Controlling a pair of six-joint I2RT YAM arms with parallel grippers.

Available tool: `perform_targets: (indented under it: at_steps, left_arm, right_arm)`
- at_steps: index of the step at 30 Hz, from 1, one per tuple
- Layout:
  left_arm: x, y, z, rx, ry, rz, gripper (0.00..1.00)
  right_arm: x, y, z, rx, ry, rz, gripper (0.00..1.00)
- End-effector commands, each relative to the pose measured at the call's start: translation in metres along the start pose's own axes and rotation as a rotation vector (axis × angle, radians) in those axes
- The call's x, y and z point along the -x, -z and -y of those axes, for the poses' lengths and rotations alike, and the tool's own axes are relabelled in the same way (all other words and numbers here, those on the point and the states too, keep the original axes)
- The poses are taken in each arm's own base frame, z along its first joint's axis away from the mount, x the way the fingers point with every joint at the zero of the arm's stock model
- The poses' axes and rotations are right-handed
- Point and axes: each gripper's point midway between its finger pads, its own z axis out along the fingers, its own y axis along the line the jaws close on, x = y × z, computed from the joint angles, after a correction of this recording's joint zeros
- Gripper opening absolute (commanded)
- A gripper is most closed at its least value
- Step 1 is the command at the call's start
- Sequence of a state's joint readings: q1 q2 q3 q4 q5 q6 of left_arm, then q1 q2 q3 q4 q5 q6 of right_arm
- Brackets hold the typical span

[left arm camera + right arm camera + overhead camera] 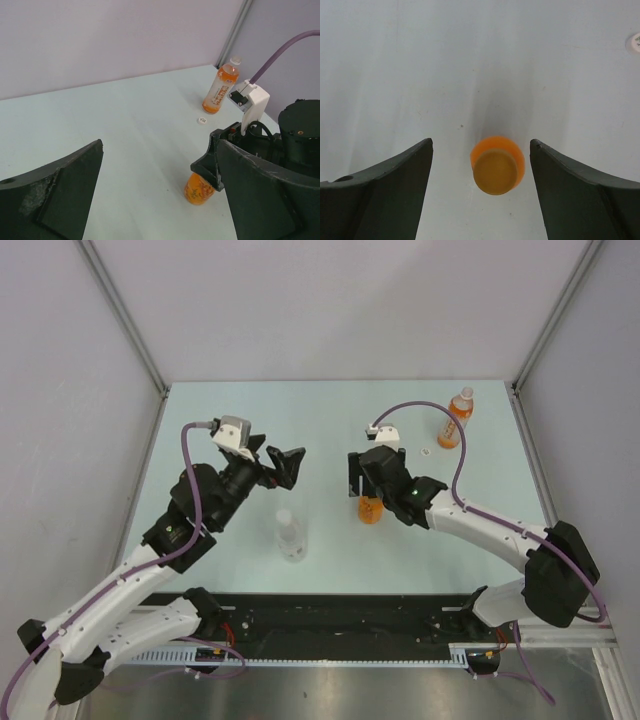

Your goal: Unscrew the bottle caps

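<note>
On the pale table (330, 410): left gripper (283, 468) spread wide, holding nothing; right gripper (481, 165) parted over the squat orange bottle (370, 510), gaps both sides. Near centre, clear bottle (291, 536); far right, tall orange bottle (455, 420). Atop the squat one, orange cap (493, 172); loose nearby, white cap (427, 451).

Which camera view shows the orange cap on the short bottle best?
The right wrist view: it looks straight down on the orange cap, unobstructed between the open fingers of the right gripper. The top external and left wrist views show only the body of the short bottle; the right gripper hides its cap.
</note>
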State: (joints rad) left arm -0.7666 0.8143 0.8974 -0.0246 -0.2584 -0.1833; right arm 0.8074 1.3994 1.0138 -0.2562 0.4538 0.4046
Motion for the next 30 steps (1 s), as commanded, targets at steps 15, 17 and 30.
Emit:
perform_targets:
  at_steps: [15,17,30]
  left_arm:
    - [0.007,0.006,0.007,-0.040,0.019,0.022,1.00]
    - [0.006,0.007,0.006,-0.038,0.018,0.020,1.00]
    - [0.021,-0.003,0.012,-0.043,0.019,0.042,1.00]
  right_arm:
    - [-0.043,-0.015,0.003,-0.015,-0.048,-0.094,0.60]
    - [-0.044,-0.015,0.003,-0.017,-0.051,-0.101,0.52]
    - [0.063,0.074,-0.003,0.124,-0.151,0.183,0.04]
